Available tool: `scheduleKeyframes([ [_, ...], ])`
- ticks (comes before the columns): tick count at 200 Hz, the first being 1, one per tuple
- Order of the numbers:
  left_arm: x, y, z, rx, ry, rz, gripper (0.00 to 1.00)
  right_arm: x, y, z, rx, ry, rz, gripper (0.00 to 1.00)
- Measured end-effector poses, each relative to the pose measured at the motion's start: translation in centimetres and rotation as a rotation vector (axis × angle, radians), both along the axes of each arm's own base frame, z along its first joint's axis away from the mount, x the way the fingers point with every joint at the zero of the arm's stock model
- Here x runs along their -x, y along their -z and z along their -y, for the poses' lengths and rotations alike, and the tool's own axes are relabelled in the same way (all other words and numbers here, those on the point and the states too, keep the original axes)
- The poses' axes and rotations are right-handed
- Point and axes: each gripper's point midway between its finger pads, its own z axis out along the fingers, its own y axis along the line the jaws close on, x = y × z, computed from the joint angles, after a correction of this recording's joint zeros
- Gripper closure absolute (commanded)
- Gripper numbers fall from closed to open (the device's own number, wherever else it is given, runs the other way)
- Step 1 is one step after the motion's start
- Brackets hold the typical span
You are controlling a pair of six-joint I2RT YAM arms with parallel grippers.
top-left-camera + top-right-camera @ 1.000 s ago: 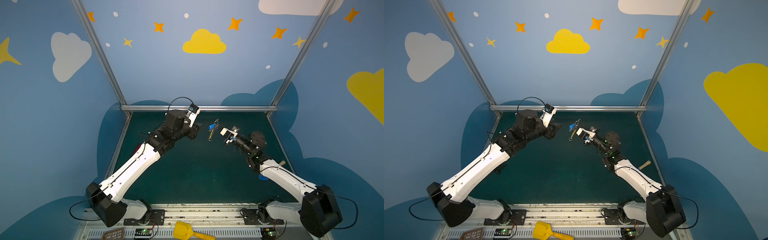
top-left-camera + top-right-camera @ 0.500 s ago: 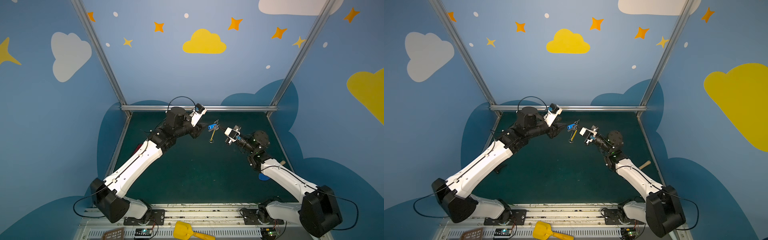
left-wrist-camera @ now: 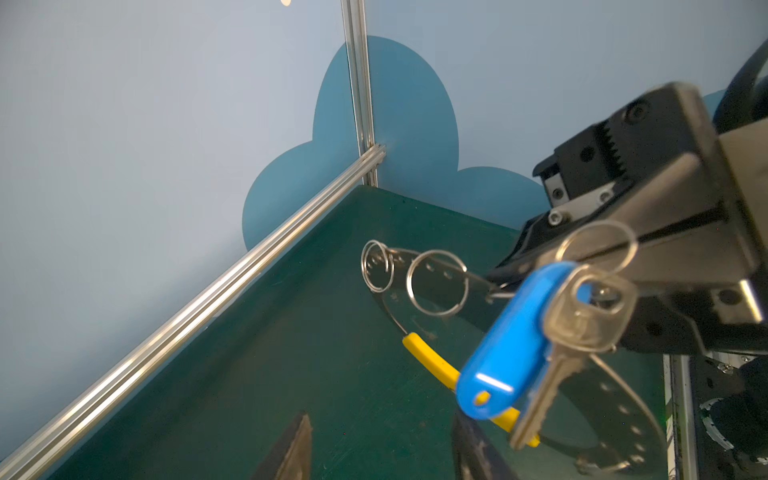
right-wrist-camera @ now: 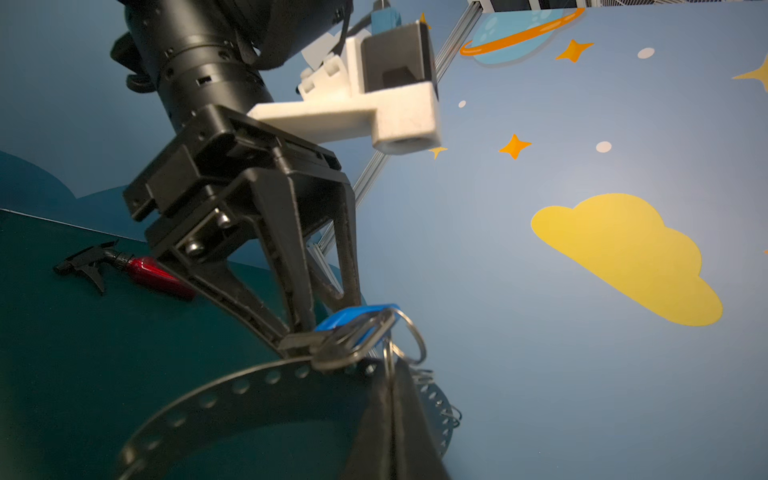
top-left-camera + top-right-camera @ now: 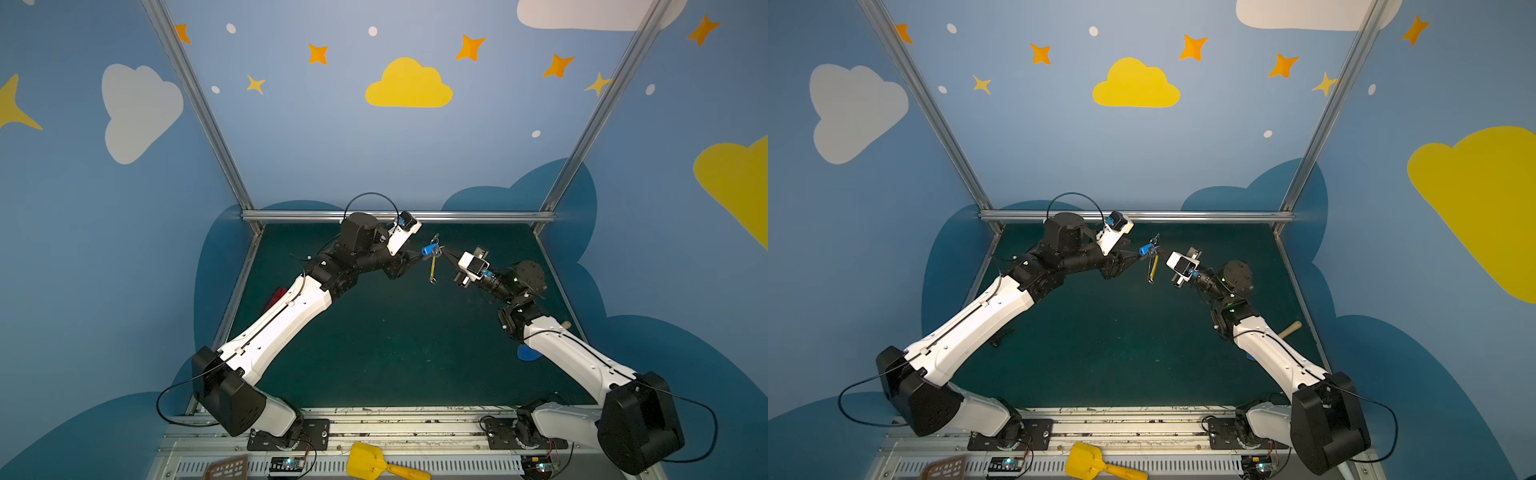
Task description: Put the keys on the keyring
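Scene: we are watching two white-and-black arms meeting in the air above the dark green mat [image 5: 374, 353] [image 5: 1100, 353], toward its 12 o'clock edge in both top views

Right gripper: the right gripper [image 5: 446, 254] [image 5: 1163, 252] [image 3: 498, 282] [image 4: 390, 374] is pressing its jaws together on the rim of the large thin grey hoop keyring with a yellow arc section [image 5: 433, 266] [image 5: 1153, 266] [image 3: 432, 357] [image 4: 232, 386], holding it clear of the mat

Keyring: in both top views the hoop is hanging edge-on, running toward 6 o'clock from the pinch; in the left wrist view we are seeing small holes along its grey band and two thin wire rings [image 3: 436, 282] sitting on it

Keys: the small silver metal key with its blue plastic tag [image 5: 428, 250] [image 5: 1146, 250] [image 3: 511, 345] [image 4: 353, 316] is hanging in the air at 9 o'clock of the right gripper's tip, just beside the pinch; we are not managing to tell whether its split ring is threaded on the hoop

Left gripper: the left gripper [image 5: 415, 259] [image 5: 1130, 261] [image 3: 380, 419] [image 4: 326, 311] is reaching in from 9 o'clock with its jaws spread; the blue tag is sitting right at its fingertips, and we cannot tell whether either is touching it

Elsewhere: a red spray bottle with a black trigger [image 5: 275, 297] [image 4: 158, 276] is lying on its side at the mat's 9 o'clock edge, well apart from the grippers; a yellow plastic scoop [image 5: 365, 461] [image 5: 1084, 461] is lying at 6 o'clock, off the mat
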Motion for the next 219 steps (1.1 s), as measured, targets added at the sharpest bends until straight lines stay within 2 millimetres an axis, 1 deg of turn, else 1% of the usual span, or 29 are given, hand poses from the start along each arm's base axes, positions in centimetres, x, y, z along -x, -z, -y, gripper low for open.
scheduleKeyframes([
  [25, 0.3, 1.2, 0.2, -0.012, 0.023, -0.010, 0.44, 0.2, -0.2, 0.1, -0.008, -0.016, -0.001, 1.00],
  [54, 1.0, 1.1, 0.5, 0.014, 0.063, 0.011, 0.43, 0.2, -0.2, 0.2, -0.011, -0.023, -0.006, 1.00],
  [75, 1.9, 0.3, 0.5, 0.035, 0.092, 0.053, 0.44, 0.3, -0.2, 0.2, -0.015, -0.029, -0.015, 1.00],
  [103, 3.4, -1.9, 1.1, 0.063, 0.140, 0.139, 0.45, 0.2, -0.3, 0.3, -0.022, -0.033, -0.016, 1.00],
  [121, 4.2, -2.7, 1.6, 0.068, 0.172, 0.182, 0.45, 0.1, -0.3, 0.3, -0.026, -0.037, -0.021, 1.00],
  [165, 5.9, -3.1, 2.9, 0.062, 0.254, 0.230, 0.45, -0.1, -0.1, 0.1, -0.032, -0.041, -0.032, 1.00],
  [196, 6.9, -3.2, 3.4, 0.061, 0.310, 0.233, 0.45, -0.1, -0.1, 0.2, -0.036, -0.042, -0.032, 1.00],
  [219, 7.8, -3.8, 3.6, 0.066, 0.349, 0.228, 0.44, -0.1, -0.2, 0.2, -0.038, -0.042, -0.031, 1.00],
])
